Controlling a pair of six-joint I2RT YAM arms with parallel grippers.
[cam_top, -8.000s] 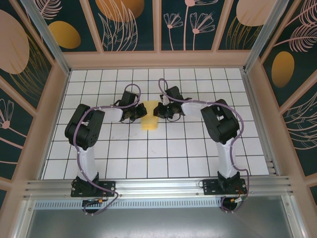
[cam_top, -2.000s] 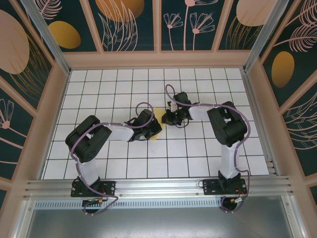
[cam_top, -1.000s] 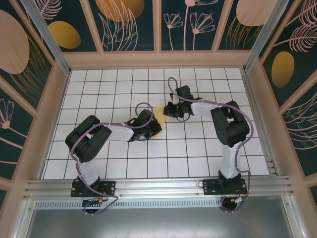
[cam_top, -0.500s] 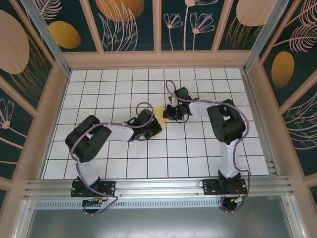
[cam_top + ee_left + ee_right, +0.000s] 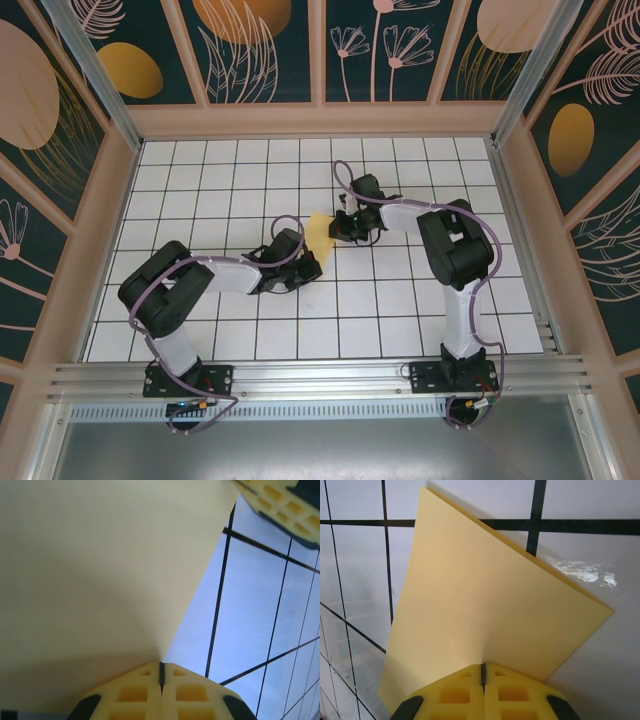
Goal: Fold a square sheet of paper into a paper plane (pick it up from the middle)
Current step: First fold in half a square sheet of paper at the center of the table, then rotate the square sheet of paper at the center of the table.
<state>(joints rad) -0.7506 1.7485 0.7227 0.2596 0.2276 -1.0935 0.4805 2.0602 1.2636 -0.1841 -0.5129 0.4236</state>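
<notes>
The square sheet of paper (image 5: pixel 319 228) is a folded yellow shape held between my two grippers near the middle of the grid table. My left gripper (image 5: pixel 309 260) comes at it from the near left. In the left wrist view the sheet (image 5: pixel 100 570) looms close, and its edge runs down into the seam of my shut left gripper (image 5: pixel 161 666). My right gripper (image 5: pixel 339 229) meets the paper from the right. In the right wrist view the sheet (image 5: pixel 485 595) stands tilted over the tiles, and my right gripper (image 5: pixel 483 669) is shut on its near edge.
The white tiled table (image 5: pixel 400 300) with black grid lines spreads on all sides, bounded by wooden walls (image 5: pixel 320 120). A fingertip (image 5: pixel 280 500) of the right gripper shows at the top right of the left wrist view.
My left arm has drawn back toward the near left, so more of the yellow paper shows between the grippers. The right gripper has shifted slightly right. Both stay shut.
</notes>
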